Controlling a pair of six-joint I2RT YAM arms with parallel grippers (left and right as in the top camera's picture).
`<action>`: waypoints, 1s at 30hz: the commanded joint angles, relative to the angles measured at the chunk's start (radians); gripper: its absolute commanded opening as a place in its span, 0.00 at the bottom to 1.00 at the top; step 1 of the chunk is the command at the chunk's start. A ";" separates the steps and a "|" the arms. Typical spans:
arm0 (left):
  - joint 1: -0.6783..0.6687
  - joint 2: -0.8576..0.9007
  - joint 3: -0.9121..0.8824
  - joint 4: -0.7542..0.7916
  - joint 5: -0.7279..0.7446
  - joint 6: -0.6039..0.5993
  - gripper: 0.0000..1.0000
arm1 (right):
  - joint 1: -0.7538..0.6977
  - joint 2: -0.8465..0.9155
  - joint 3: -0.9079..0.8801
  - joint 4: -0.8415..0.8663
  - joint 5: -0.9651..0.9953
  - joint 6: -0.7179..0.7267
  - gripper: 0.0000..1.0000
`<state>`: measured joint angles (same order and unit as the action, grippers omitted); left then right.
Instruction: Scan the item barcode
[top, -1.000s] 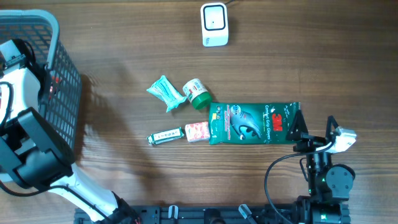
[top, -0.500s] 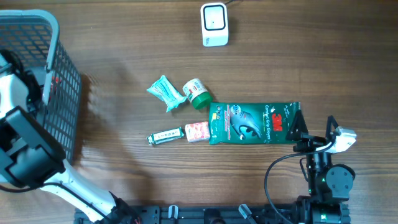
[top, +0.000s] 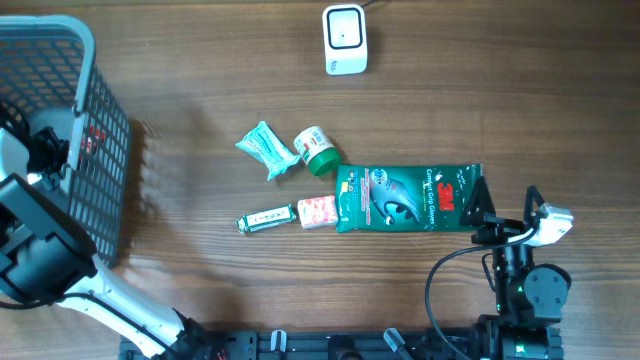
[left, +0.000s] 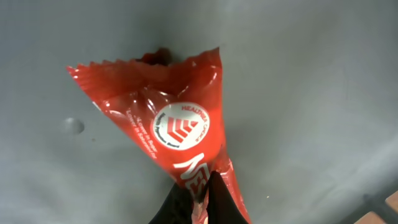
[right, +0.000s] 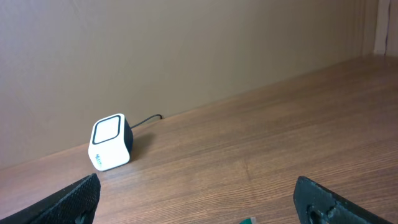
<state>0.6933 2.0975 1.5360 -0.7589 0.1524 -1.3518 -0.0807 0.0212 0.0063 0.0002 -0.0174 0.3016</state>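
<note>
**While the right arm idles, the left pinches a red packet in the basket**

Where the basket (top: 88, 60) stands at 9 o'clock on the table (top: 200, 90), the left arm reaches down inside it. Its wrist camera shows the left gripper (left: 200, 199) with its jaws pinched narrowly onto the lower end of a red packet (left: 168, 124). The packet fans upward to a jagged sealed edge, a round white logo facing the lens, with a plain grey surface behind it.

At 12 o'clock sits the white scanner (top: 345, 38), well apart from the basket, its cable leading off the top edge.

Around the centre lie a teal packet (top: 266, 150) and a small bottle (top: 316, 150) with a green cap, just beside each other. Below them are a thin strip (top: 266, 217) and a pink packet (top: 316, 211), which touches the left end of a green glove pack (top: 408, 197).

At 4 o'clock the right gripper (right: 199, 208) hangs by the pack's right end, jaws spread wide and holding nothing, pointed toward the table's back edge.
</note>
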 joint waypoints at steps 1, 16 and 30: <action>0.009 0.036 -0.043 -0.023 0.000 0.073 0.04 | 0.003 -0.005 -0.001 0.005 0.007 -0.011 1.00; 0.014 -0.573 -0.043 0.014 -0.140 0.275 0.04 | 0.003 -0.005 -0.001 0.005 0.007 -0.011 1.00; 0.016 -0.195 -0.044 0.075 -0.117 0.267 1.00 | 0.003 -0.005 -0.001 0.005 0.007 -0.011 1.00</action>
<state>0.7044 1.7924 1.4940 -0.7235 -0.0437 -1.0958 -0.0807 0.0212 0.0063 0.0002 -0.0174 0.3016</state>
